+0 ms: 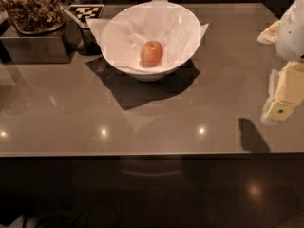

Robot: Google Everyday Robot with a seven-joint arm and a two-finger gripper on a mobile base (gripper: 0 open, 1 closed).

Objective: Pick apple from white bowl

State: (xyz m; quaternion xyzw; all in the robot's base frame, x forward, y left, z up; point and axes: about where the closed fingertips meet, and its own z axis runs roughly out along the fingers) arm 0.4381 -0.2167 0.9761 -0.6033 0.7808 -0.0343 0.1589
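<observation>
One broad glossy grey-brown table (152, 118) bears a large round white paper-lined bowl (118, 42) at its far middle, the pale yellow-and-white gripper (281, 106) hangs over the right edge, its grip unreadable, and a small red-orange apple (152, 53) rests inside that bowl.

Brown table (190, 113) w/ white bowl (151, 75) centre-back, dark box (33, 49) top-left; claw (284, 99) over right edge.
</observation>
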